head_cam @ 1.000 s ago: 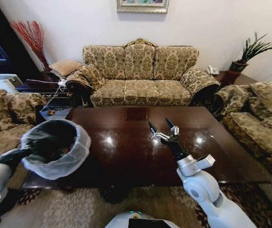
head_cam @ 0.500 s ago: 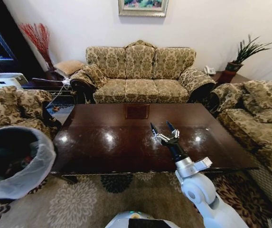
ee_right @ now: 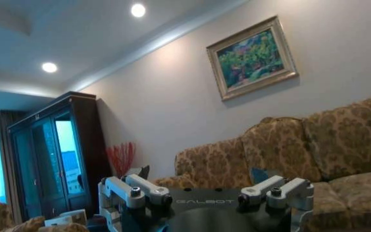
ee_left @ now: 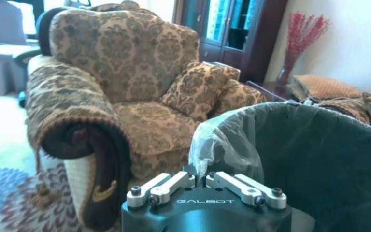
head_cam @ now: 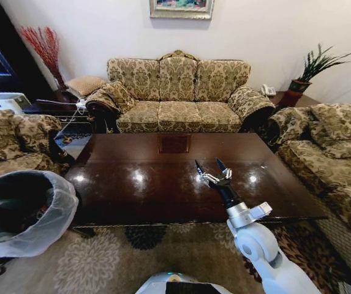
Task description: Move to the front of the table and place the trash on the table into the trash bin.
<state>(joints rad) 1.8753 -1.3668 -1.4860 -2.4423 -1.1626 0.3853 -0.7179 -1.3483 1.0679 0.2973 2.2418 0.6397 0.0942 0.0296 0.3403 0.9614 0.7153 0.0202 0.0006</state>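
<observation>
The trash bin [head_cam: 22, 211], light with a thin, soft bag, is held off the floor left of the tabletop [head_cam: 138, 196] by the left end effector [ee_left: 206, 186] (seemingly clenched on its rim, the best hold), while the right end effector [head_cam: 212, 172] hovers released.

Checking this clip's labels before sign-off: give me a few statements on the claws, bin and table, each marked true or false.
1. The right claw is open above the table. True.
2. The trash bin stands on the table. False: it is at the robot's left, off the table's edge, over the rug.
3. The left claw is shut on the trash bin's bagged rim. True.
4. The right claw holds a bottle. False: nothing sits between its fingers.
</observation>
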